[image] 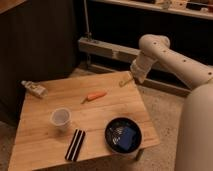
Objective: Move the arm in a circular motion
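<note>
Tool point(127, 79) at table point(42, 142) corner, carrot point(95, 96) nr, cup point(61, 119) & bowl point(123, 135) farther

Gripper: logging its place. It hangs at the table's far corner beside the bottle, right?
Not quite. The gripper does hang at a far corner of the table, but it is the corner away from the bottle. The carrot is the nearest thing. The camera view shows this.

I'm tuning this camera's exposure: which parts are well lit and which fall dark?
Camera view: the table and the arm are warmly, evenly lit, while the wall behind is nearly black. Camera view: the gripper, by the table's far right corner, is lit too.
</note>
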`<state>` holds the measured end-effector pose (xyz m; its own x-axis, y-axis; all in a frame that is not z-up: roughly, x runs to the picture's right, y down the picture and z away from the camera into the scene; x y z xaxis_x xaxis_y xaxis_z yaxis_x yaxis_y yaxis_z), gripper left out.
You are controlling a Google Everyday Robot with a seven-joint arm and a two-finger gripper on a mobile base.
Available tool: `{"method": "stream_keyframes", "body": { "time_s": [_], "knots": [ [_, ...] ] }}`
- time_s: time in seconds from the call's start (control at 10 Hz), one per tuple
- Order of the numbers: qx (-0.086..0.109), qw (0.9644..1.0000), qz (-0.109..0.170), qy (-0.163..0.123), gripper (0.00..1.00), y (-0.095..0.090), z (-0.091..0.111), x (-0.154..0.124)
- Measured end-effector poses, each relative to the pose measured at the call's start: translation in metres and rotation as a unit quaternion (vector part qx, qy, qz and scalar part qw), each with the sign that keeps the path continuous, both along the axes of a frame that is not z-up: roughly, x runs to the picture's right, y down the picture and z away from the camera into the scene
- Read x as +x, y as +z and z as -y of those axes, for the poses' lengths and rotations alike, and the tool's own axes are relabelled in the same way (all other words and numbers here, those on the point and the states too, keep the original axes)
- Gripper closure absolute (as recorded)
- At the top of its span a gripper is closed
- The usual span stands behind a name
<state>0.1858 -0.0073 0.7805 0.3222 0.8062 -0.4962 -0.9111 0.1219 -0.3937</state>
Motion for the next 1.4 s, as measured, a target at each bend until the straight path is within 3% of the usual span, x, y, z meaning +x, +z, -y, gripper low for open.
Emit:
{"method": "stream_keyframes", "body": {
  "time_s": [0.2,0.3,0.4,0.6,0.8,0.9,1.1,1.3,1.4],
  "knots": [
    [-0.017,0.9997,-0.008,0.015,0.20,-0.020,-0.042,0.028],
    [-0.025,0.9995,-0.004,0.017,0.20,-0.040,-0.074,0.037],
    [-0.028,0.9995,0.004,0.013,0.20,-0.054,-0.094,0.037],
    [-0.037,0.9983,0.042,-0.016,0.20,-0.093,-0.143,0.017],
    [-0.042,0.9942,0.085,-0.049,0.20,-0.116,-0.170,-0.015],
    [-0.041,0.9883,0.124,-0.079,0.20,-0.129,-0.184,-0.050],
    [-0.032,0.9778,0.168,-0.121,0.20,-0.136,-0.187,-0.104],
    [-0.020,0.9637,0.208,-0.166,0.20,-0.139,-0.182,-0.166],
    [-0.013,0.9545,0.229,-0.190,0.20,-0.140,-0.178,-0.199]
  ]
}}
